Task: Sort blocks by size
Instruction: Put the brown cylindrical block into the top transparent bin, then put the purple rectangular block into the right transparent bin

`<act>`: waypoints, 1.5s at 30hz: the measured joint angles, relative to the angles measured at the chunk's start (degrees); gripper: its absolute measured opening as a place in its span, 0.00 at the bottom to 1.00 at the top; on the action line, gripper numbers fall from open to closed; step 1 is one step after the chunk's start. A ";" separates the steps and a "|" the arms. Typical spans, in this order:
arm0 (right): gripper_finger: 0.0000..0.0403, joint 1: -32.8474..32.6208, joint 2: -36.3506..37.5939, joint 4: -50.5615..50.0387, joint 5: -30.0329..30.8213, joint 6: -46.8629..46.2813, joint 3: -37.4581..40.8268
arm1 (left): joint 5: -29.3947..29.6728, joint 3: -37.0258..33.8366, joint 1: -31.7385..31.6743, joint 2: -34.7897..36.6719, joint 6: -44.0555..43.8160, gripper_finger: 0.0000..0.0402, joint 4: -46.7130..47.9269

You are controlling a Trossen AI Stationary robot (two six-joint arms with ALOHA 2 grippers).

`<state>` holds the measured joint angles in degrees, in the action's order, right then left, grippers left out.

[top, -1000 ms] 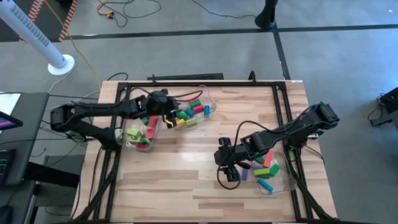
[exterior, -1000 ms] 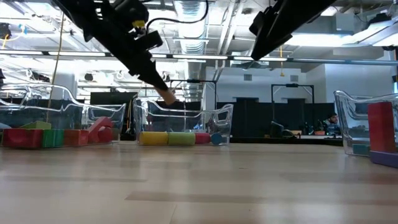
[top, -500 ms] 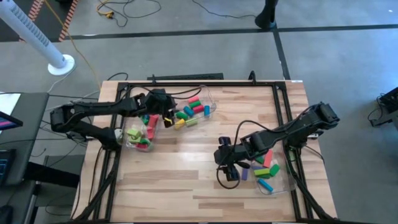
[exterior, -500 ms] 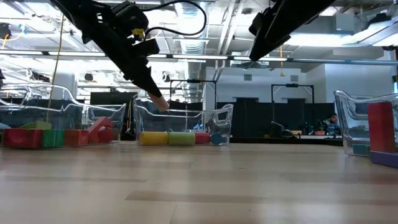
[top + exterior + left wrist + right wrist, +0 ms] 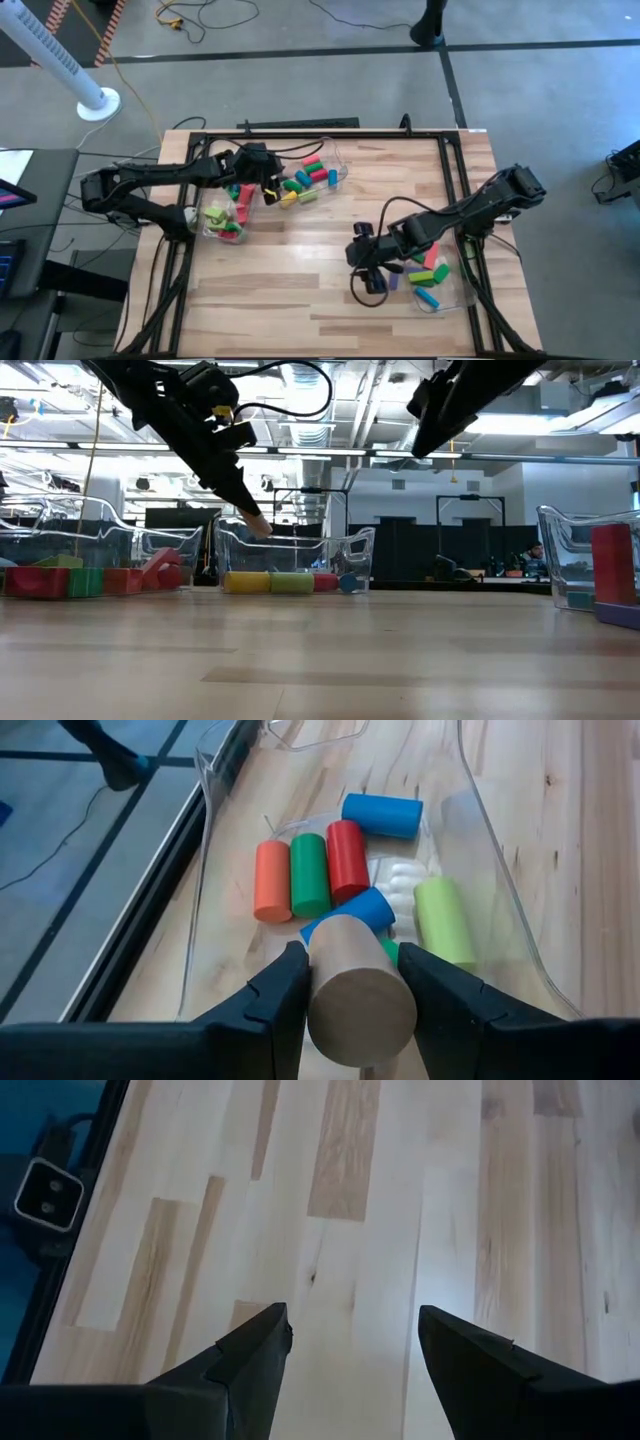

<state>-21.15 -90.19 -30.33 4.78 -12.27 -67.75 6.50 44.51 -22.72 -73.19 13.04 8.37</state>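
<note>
Hovering over bare wood near the table's point(image 5: 300, 270) middle, toward its near edge, the right gripper point(image 5: 366, 272) holds nothing; its fingers point(image 5: 250, 1350) stand wide apart with only planks between them. Just beside it toward the right edge sits a clear bin point(image 5: 455, 290) holding several blocks point(image 5: 430, 272), among them green, red, blue and purple pieces. From table height a tall red block point(image 5: 612, 565) shows inside this bin at the right.

Farther back, toward the far left corner, the left gripper point(image 5: 268, 190) reaches over another clear bin point(image 5: 215, 870). Between its fingers point(image 5: 285, 995) it holds a tan wooden cylinder point(image 5: 358, 990), its round end facing the wrist camera and the fingers pressed to both sides. Whether the grip is firm cannot be told. Under and beyond the cylinder, in the same bin, lie an orange cylinder point(image 5: 271, 880), a green one point(image 5: 309, 873), a red one point(image 5: 347, 859), two blue ones point(image 5: 381, 814) and a pale green one point(image 5: 444, 920). The nearer blue cylinder point(image 5: 352, 912) lies just under the held piece.

A third clear bin point(image 5: 100, 545) sits by the left edge, holding red, green and yellow blocks point(image 5: 225, 220). A person point(image 5: 432, 22) stands on the floor beyond the far edge.
</note>
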 joint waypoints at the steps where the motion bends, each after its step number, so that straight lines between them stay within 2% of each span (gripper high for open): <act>1: 0.63 -0.02 0.00 -0.48 0.00 -0.03 0.00 | 0.01 0.00 0.00 0.00 0.00 0.37 -0.06; 15: 0.63 -3.30 0.00 -13.26 -0.02 -9.80 0.00 | 0.13 0.00 0.00 0.00 -0.04 0.49 -2.59; 24: 0.63 -6.01 -3.71 -20.21 -0.98 -18.03 0.00 | 0.13 0.00 1.82 0.00 -0.08 0.50 -6.45; 34: 0.63 -5.54 -12.91 -28.23 -7.78 -18.31 0.00 | 0.15 0.00 5.90 -0.02 1.43 0.50 -8.44; 45: 0.63 -4.93 -14.21 -31.39 -8.31 -18.12 0.31 | 0.17 0.00 7.97 -0.02 1.58 0.50 -8.44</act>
<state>-26.08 -104.40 -61.72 -3.53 -30.39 -67.44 6.68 44.51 -14.75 -73.21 14.61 -0.08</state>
